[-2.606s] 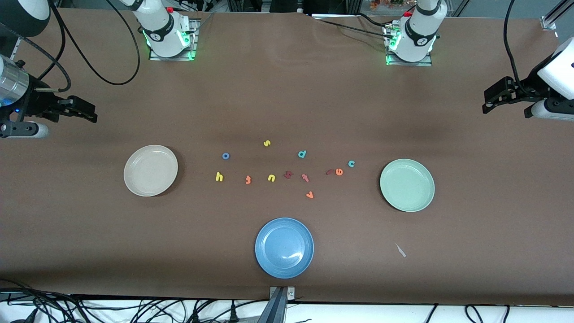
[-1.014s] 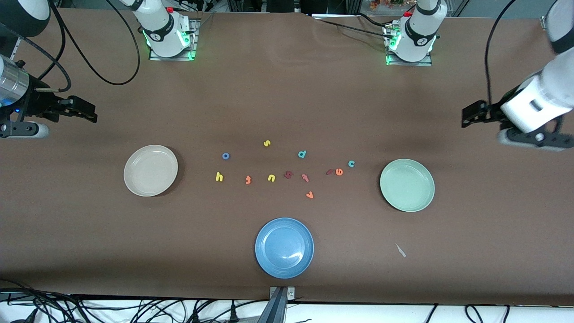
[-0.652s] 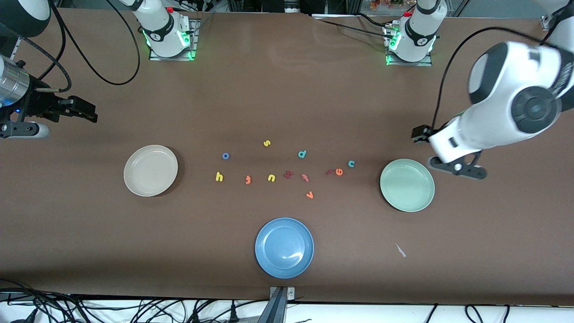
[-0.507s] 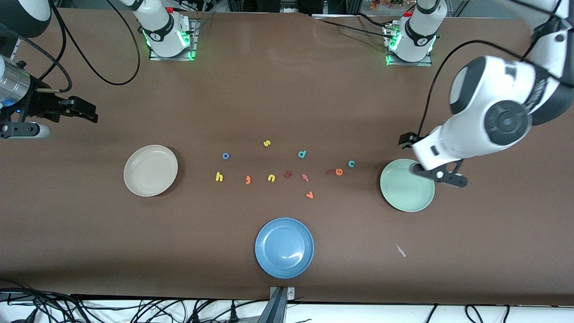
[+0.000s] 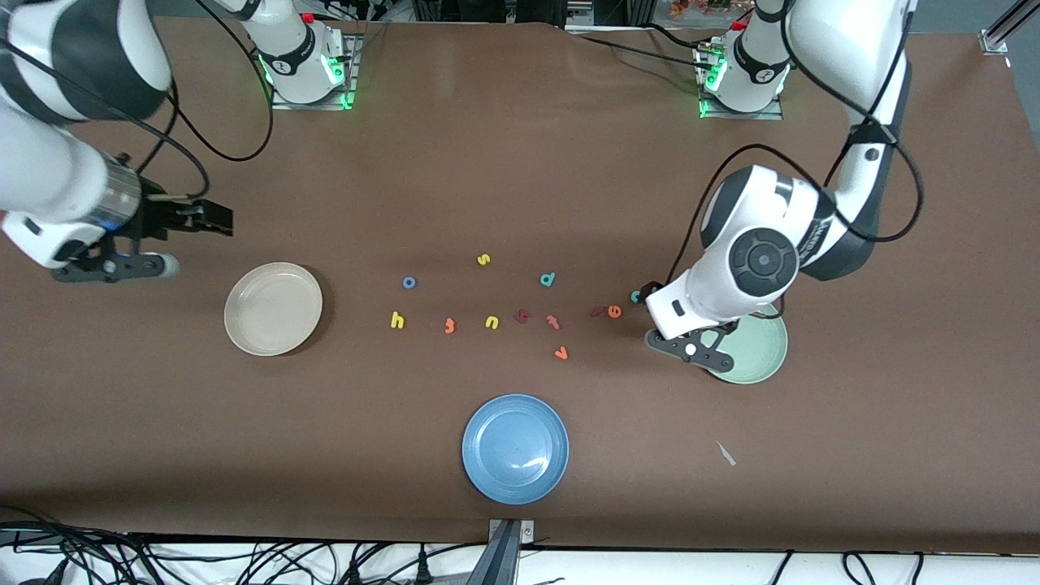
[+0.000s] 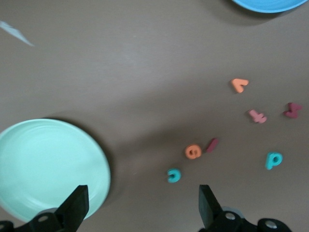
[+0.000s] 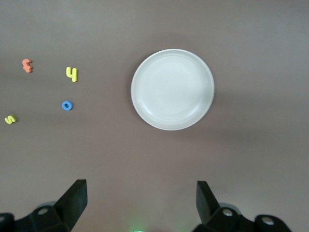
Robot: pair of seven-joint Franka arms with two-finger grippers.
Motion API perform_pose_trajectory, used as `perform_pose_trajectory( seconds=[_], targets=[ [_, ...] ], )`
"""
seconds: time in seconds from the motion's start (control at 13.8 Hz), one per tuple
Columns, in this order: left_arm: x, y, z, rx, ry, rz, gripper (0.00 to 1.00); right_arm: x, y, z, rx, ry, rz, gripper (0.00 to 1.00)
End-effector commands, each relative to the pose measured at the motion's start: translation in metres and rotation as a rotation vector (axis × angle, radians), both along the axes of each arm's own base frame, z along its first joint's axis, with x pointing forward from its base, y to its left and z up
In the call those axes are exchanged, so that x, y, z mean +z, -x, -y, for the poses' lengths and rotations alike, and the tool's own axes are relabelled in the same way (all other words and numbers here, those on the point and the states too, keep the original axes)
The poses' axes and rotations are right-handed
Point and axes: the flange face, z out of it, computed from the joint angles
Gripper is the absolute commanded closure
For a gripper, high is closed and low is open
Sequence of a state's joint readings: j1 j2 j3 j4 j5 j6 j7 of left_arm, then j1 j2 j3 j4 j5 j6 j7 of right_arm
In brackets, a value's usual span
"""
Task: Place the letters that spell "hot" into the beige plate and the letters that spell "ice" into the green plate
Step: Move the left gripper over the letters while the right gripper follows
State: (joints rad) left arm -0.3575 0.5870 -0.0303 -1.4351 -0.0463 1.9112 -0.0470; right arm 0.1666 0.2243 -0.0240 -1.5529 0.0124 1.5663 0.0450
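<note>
Spanning the scene, the brown table [image 5: 520, 162] carries three plates. The beige plate [image 5: 273, 309] and green plate [image 5: 760, 357] hold no letters. The left gripper [image 5: 648, 294] hangs over the teal "c" [image 6: 174, 175], jaws wide, holding nothing. The right gripper [image 5: 213, 219] hangs beside the beige plate, spread wide, holding nothing. Yellow "h" [image 5: 397, 320], blue "o" [image 5: 409, 283], orange "t" [image 5: 449, 326], orange "e" [image 5: 614, 311] and dark red "i" [image 5: 598, 311] lie between the plates.

A robotics lab: two white arms bolted by green-lit bases [image 5: 307, 77] to a table [image 5: 520, 162] under a brown cloth, loose black cables [image 5: 211, 122] trailing over it and tangled along its near edge, metal framing at the corner [image 5: 999, 32]
</note>
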Motion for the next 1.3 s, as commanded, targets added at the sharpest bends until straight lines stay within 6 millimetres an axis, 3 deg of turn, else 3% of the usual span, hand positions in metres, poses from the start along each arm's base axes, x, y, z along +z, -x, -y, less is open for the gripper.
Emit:
perform_pose_trajectory(
  seconds=[0.0,0.22,0.36,0.51,0.72,1.01,1.23],
  targets=[
    [-0.021,-0.001,0.016,-0.033,0.019,-0.022,0.0,-0.028,-0.008,-0.011,-0.019,-0.05,-0.007,0.0],
    [-0.036,-0.007,0.01,-0.288,0.077,-0.007,0.0,-0.063,-0.008,-0.052,-0.102,-0.024,0.035,0.0],
    [-0.044,-0.004,0.017,-0.406,0.11,-0.014,0.0,-0.082,-0.01,-0.078,-0.13,-0.012,0.046,0.0],
    [-0.062,0.001,0.028,-0.563,0.117,-0.025,0.0,-0.115,-0.009,-0.099,-0.163,-0.005,0.07,0.0],
    [-0.084,0.005,0.027,-0.812,0.155,-0.011,0.0,-0.162,0.004,-0.132,-0.188,-0.014,0.132,0.0],
    [-0.104,0.024,0.045,-0.92,0.108,-0.026,0.0,-0.218,0.005,-0.159,-0.155,-0.011,0.138,0.0],
    [-0.129,0.042,0.059,-1.012,0.062,0.008,0.08,-0.261,0.006,-0.178,-0.187,-0.014,0.162,0.0]
  ],
)
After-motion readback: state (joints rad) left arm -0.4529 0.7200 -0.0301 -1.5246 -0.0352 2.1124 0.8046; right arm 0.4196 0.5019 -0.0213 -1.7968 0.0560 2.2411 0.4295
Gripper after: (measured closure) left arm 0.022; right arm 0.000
